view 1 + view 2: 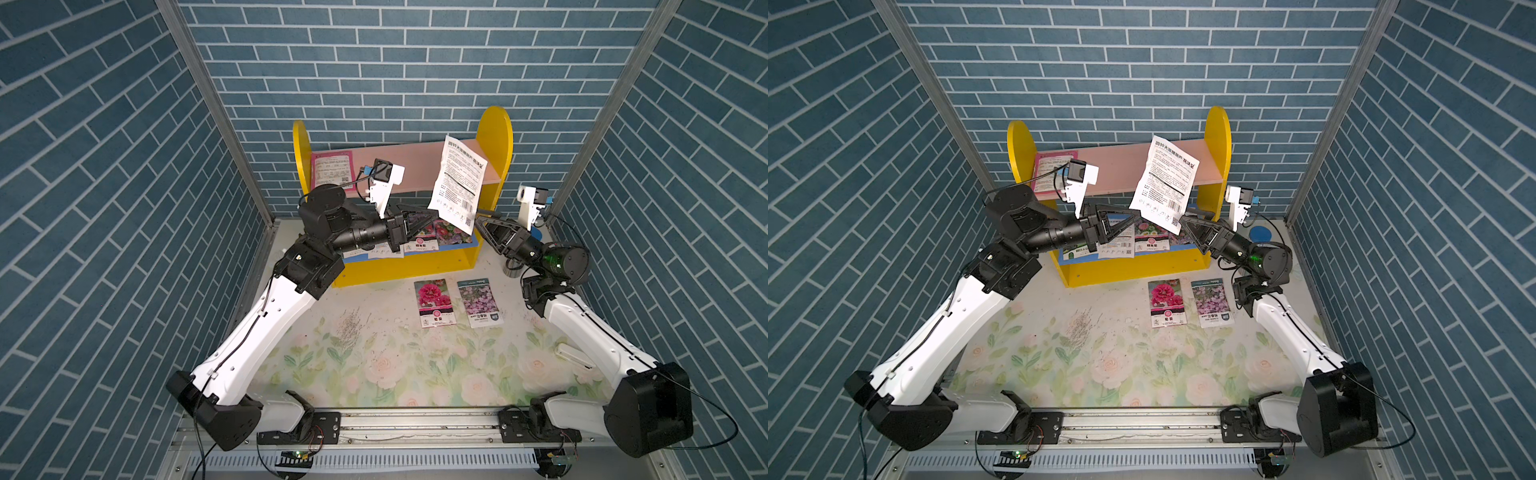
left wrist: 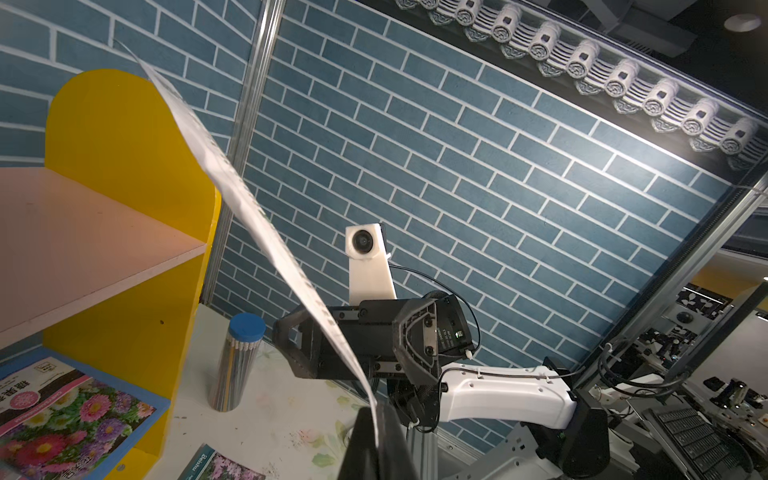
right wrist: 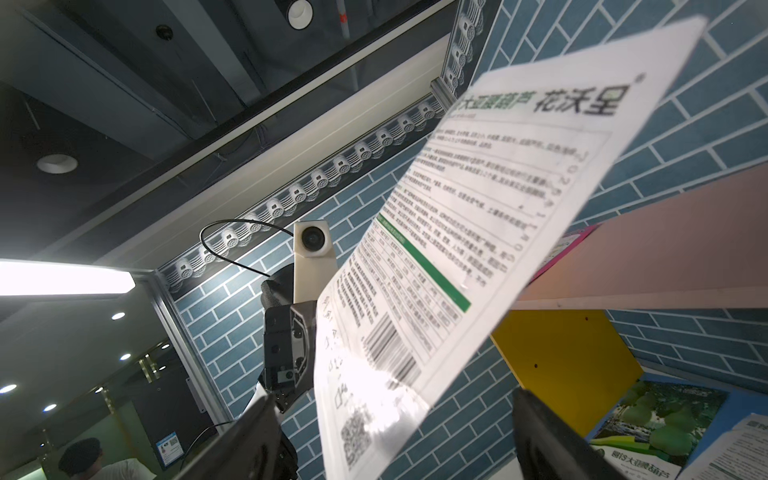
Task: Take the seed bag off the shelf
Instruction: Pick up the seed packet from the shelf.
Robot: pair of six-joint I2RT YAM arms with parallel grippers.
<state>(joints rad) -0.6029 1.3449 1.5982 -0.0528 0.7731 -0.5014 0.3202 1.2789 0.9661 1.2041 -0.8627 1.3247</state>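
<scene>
Seed bag [image 1: 457, 183] (white, printed side with barcode facing the camera head) is held in the air in front of the right end of the shelf [image 1: 496, 137], tilted, top corner leaning toward the pink upper board [image 1: 415, 162]. Left gripper [image 1: 434, 214]: jaws closed on the bag's lower edge; in the left wrist view the bag [image 2: 257, 224] runs edge-on out of the clamped jaws, with a gap between it and the front edge of the pink board. Whether its top touches the yellow side panel cannot be told. Right gripper [image 1: 478, 220]: jaws spread wide on either side of the bag's lower corner; right wrist view shows the bag [image 3: 457, 249] between the two fingers [image 3: 249, 436], not pinched. Blue lower board [image 1: 457, 245] carries several flower packets [image 1: 424, 237]; a pink-bordered packet [image 1: 332, 168] lies at the left end of the upper board. On the bench [image 1: 374, 361] in front of the shelf, two packets side by side: red-flower packet [image 1: 434, 302] and purple-flower packet [image 1: 480, 302]. Silver cylinder with blue cap [image 2: 237, 365] stands upright just beside the shelf's right panel.
</scene>
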